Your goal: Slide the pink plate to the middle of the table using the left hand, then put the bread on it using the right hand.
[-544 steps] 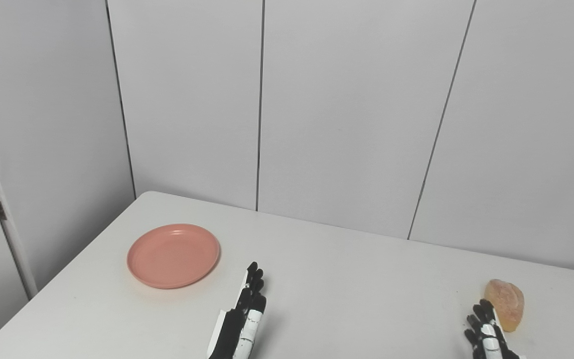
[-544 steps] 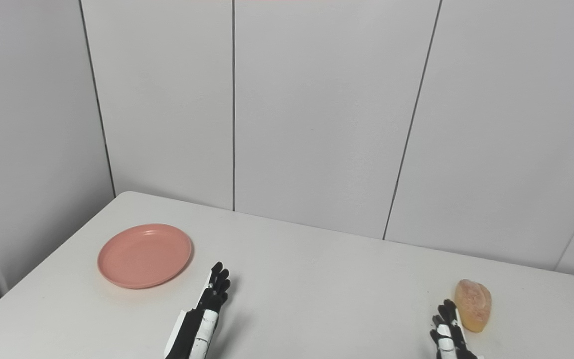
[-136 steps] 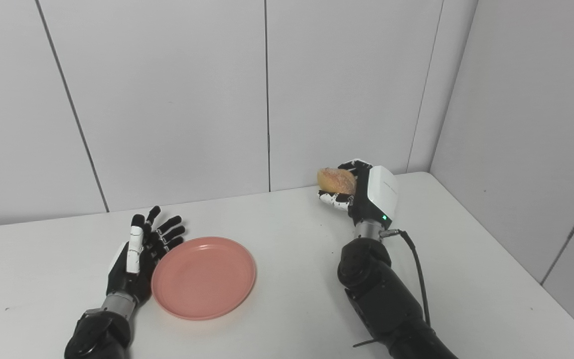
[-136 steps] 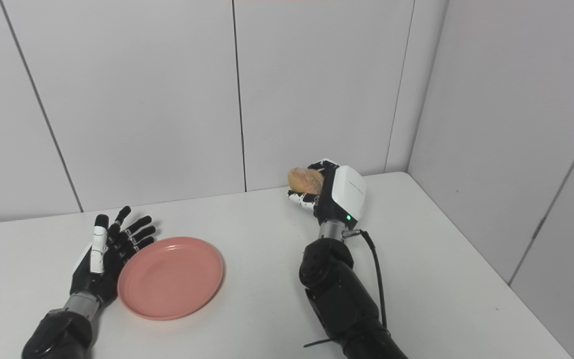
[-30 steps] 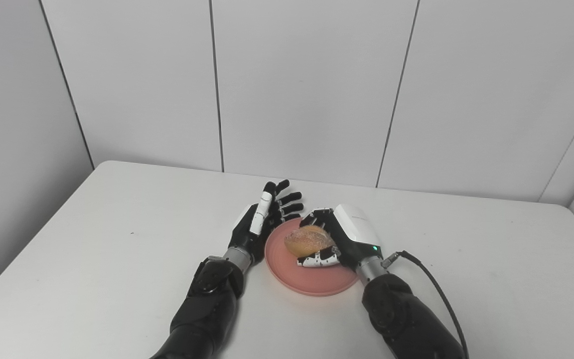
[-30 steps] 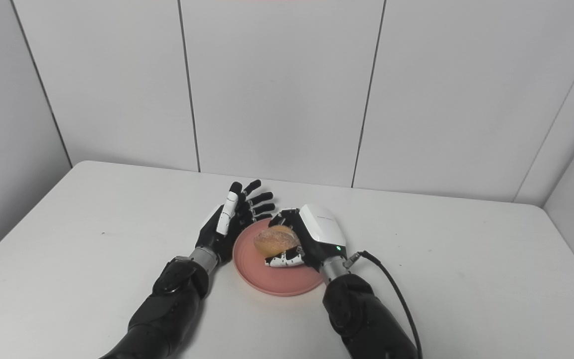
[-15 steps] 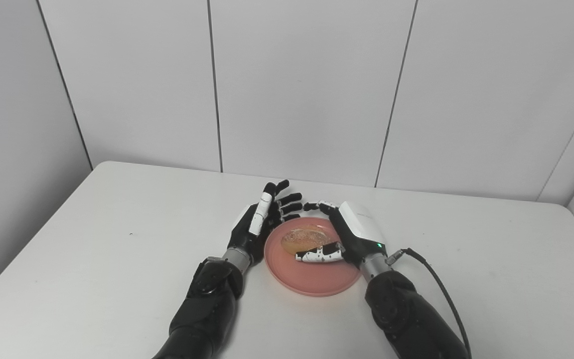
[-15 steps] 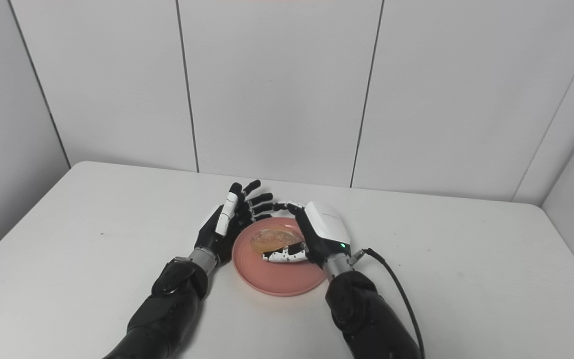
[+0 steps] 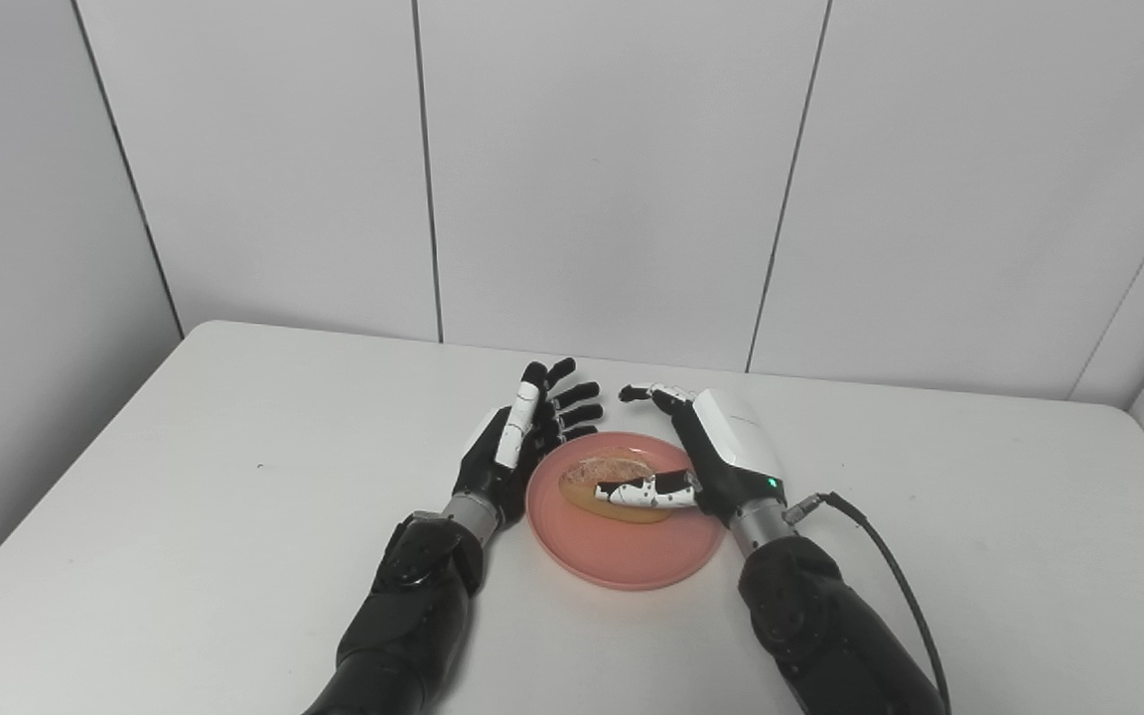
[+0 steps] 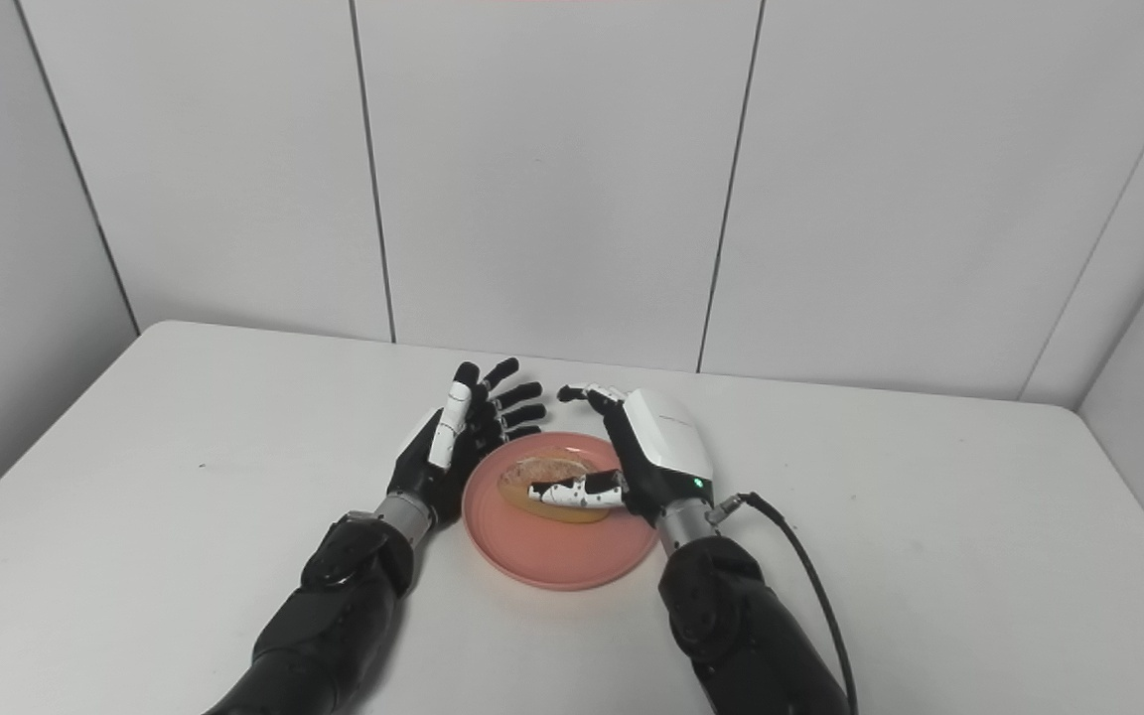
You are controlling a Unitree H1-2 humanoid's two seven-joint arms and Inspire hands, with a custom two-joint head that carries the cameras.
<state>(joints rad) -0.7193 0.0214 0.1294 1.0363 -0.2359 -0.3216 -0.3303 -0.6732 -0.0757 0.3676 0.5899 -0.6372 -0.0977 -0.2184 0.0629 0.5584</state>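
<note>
Left eye view: golden crusty bread roll [image 9: 604, 480] on round pink plastic plate [image 9: 632, 551]; right hand [image 9: 706, 457] fingers spread, released; left hand [image 9: 517, 437] open, empty. Bread looks light, soft; grip midsection.

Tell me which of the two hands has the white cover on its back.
The right hand, open over the pink plate beside the bread. The left hand, standing open at the plate's left rim, is mostly black.
</note>
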